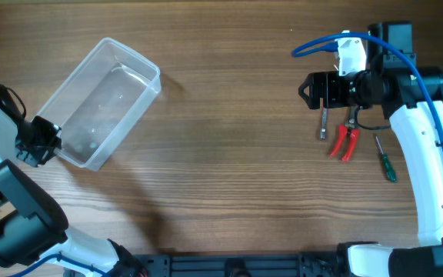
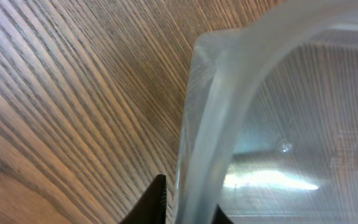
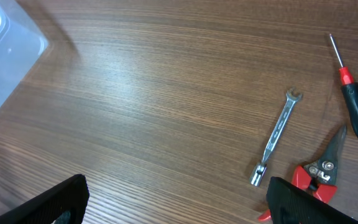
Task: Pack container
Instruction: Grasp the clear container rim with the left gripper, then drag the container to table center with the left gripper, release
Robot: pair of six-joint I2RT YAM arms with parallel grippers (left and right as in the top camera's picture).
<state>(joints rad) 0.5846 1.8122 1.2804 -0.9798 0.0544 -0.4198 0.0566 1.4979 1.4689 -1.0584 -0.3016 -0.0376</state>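
At far left | left gripper (image 1: 50, 141) apparently pinches container (image 1: 106, 92) rim | right gripper (image 1: 304, 91) spread wide near wrench (image 1: 323, 123)

The container (image 1: 98, 104) is clear glossy plastic, the table (image 1: 229, 154) matt grained wood, the wrench (image 3: 277, 137) shiny metal.

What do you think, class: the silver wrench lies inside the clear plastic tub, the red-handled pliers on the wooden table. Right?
No. The silver wrench lies on the wooden table, beside the red-handled pliers, not inside the clear plastic rectangular tub; the right wrist view shows it.
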